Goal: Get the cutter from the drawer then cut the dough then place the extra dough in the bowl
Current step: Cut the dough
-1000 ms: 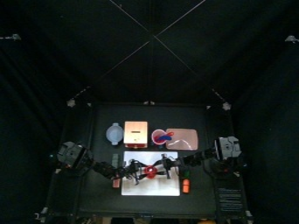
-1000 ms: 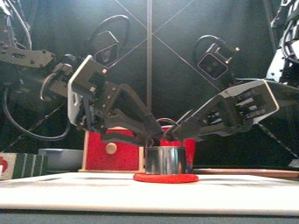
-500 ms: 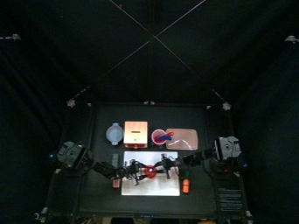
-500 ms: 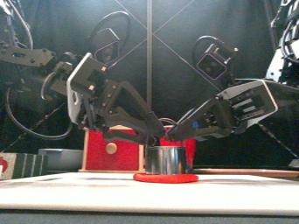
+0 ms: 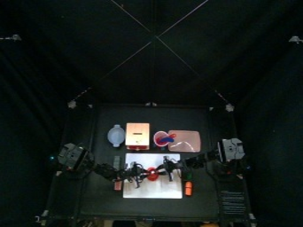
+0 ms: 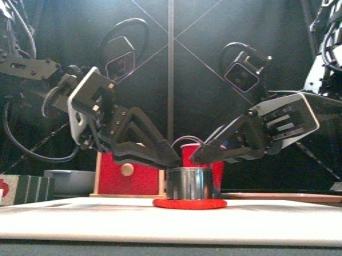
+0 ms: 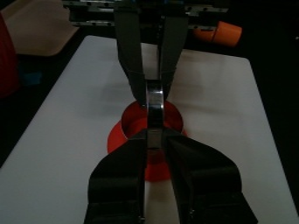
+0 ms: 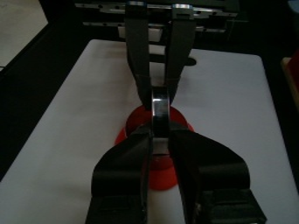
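L pincer (image 6: 173,159) & R pincer (image 6: 201,156) pinching cutter (image 6: 190,183), on red dough (image 6: 189,203), white board (image 6: 80,215)

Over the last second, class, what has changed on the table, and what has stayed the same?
The left arm's wrist sank a little, toward its own side, while the left gripper stayed at the cutter. The cutter on the red dough and the white board did not move, while the right gripper closed on the cutter.
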Robot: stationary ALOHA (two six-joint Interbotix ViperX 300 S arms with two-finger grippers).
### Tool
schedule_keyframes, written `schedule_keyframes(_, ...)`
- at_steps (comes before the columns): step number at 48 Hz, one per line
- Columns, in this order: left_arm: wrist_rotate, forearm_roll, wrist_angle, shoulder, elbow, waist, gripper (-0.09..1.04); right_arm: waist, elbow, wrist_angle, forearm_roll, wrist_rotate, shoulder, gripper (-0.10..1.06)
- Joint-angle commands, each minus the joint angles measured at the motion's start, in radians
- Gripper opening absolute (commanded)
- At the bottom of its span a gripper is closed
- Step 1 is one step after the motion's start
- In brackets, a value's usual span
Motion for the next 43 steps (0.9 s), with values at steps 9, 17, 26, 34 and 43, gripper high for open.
schedule_keyframes(9,-0.003,-0.023,0.064,0.023,-0.011,0.000,0.55,0.000,0.005,0.021,0.015,0.008,0.028,0.58)
schedule_keyframes(17,-0.005,-0.057,0.084,0.040,-0.011,0.000,0.54,0.000,0.008,0.023,0.051,0.009,0.075,0.58)
schedule_keyframes(26,-0.006,-0.083,0.126,0.084,-0.015,-0.009,0.54,0.002,0.026,0.023,0.092,0.009,0.092,0.58)
schedule_keyframes(34,-0.008,-0.112,0.184,0.135,-0.037,-0.012,0.53,0.002,0.032,0.023,0.118,0.005,0.094,0.58)
schedule_keyframes(43,-0.008,-0.124,0.212,0.155,-0.041,-0.012,0.53,0.002,0.029,0.023,0.127,0.003,0.094,0.58)
